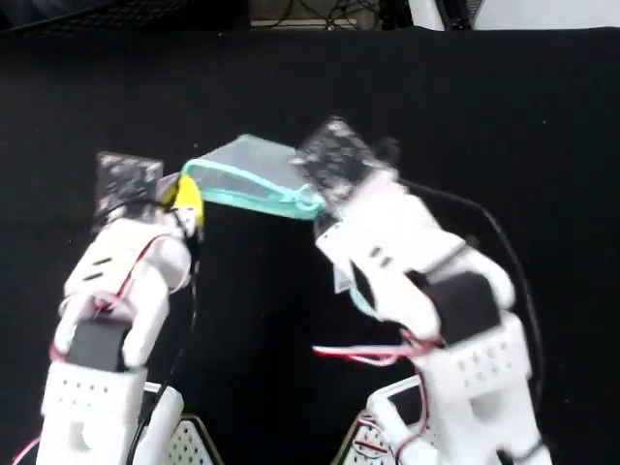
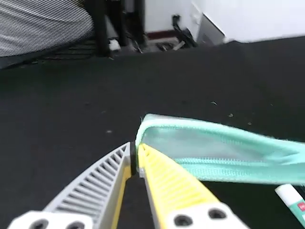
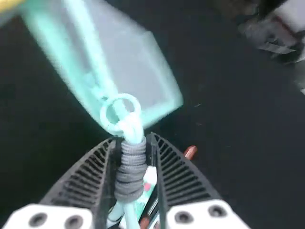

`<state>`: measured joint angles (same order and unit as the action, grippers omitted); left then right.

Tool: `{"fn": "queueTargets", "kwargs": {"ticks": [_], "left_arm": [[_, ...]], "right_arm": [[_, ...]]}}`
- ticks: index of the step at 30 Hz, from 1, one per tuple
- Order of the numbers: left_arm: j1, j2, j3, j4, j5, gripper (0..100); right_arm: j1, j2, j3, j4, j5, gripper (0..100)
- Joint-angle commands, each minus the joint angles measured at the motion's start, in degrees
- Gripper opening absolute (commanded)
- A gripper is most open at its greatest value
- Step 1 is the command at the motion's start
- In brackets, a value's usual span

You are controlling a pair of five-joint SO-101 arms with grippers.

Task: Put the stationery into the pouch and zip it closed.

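Our right gripper (image 3: 131, 139) pinched the grey zip cord (image 3: 129, 167); our left gripper (image 2: 135, 152) clamped the far corner of the pouch (image 1: 247, 176). Soft and light, it stretched between them, and we judged it would sag unless held taut.

Room over the far table (image 1: 310, 87), pouch (image 1: 244, 176) (strung side to side) across the middle.

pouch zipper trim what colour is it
Mint green zipper trim along the pouch, whose panel is translucent grey. Best in the left wrist view.
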<state>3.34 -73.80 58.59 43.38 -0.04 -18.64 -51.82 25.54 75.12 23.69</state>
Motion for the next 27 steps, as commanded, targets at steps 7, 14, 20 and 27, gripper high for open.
{"fn": "queueTargets", "kwargs": {"ticks": [7, 14, 20, 27], "left_arm": [[-4.00, -3.87, -2.68, 3.96, -0.09, 3], [-3.74, 19.16, -22.73, 13.19, -2.37, 3], [-3.65, 37.19, -49.45, 32.88, -2.46, 3], [-3.65, 52.84, -70.37, 46.86, -5.54, 3]], "right_arm": [[3.34, -0.66, 6.64, -16.18, -2.90, 1.2], [3.34, 4.18, 2.86, -26.37, -2.02, 1.4], [3.43, 7.87, -1.45, -22.95, 0.09, 1.4], [3.69, 7.96, -1.01, -22.77, 0.09, 1.4]]}}
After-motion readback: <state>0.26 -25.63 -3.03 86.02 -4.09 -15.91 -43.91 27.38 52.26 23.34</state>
